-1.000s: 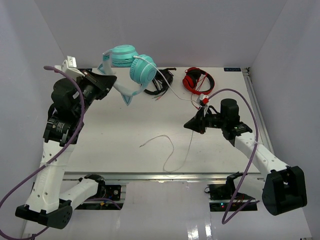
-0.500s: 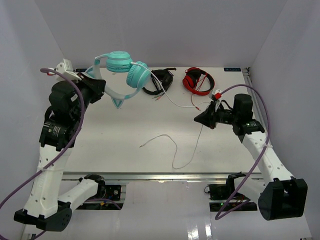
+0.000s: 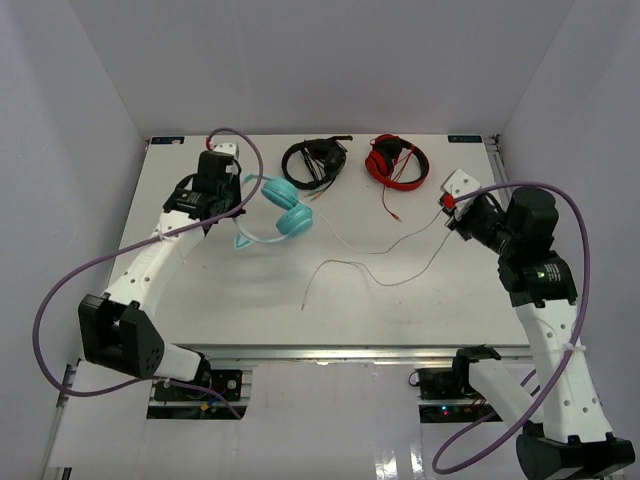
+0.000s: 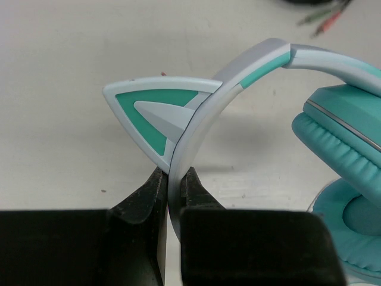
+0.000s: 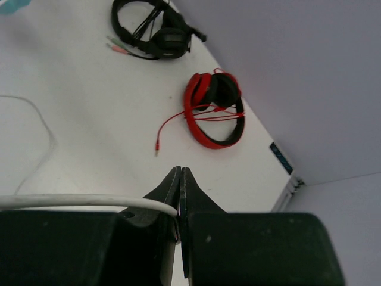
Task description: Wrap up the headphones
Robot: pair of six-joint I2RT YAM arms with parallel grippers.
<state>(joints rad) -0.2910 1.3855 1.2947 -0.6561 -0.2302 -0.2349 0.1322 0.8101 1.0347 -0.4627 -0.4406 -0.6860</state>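
From above: headphones (image 3: 278, 215) over the far-left part of the table (image 3: 200, 300), just near of the black headphones (image 3: 313, 162), with the red headphones (image 3: 396, 160) further right. Gripped at the headband by the left gripper (image 3: 236, 203). Trailing from them, the thin white cable (image 3: 380, 262), slack and wavy across the middle toward the right gripper (image 3: 450, 213), its loose end curling off near the centre. No turns round the headband yet.

From the left wrist: fingers clamped on the headband (image 4: 196, 128) just below the cat-ear point (image 4: 152, 113), ear cup (image 4: 345, 149) off to the right. Hard to tell whether resting on the table or held just above it.

From the right wrist: fingers pressed together, the cable running in from the left and vanishing into the seam low down, so probably pinched there.

Judged step: stretching the cable out, ready for the first wrap. Next, probably: carry the pinched cable over and round the headband or cups, taking up slack while holding the headphones steady.
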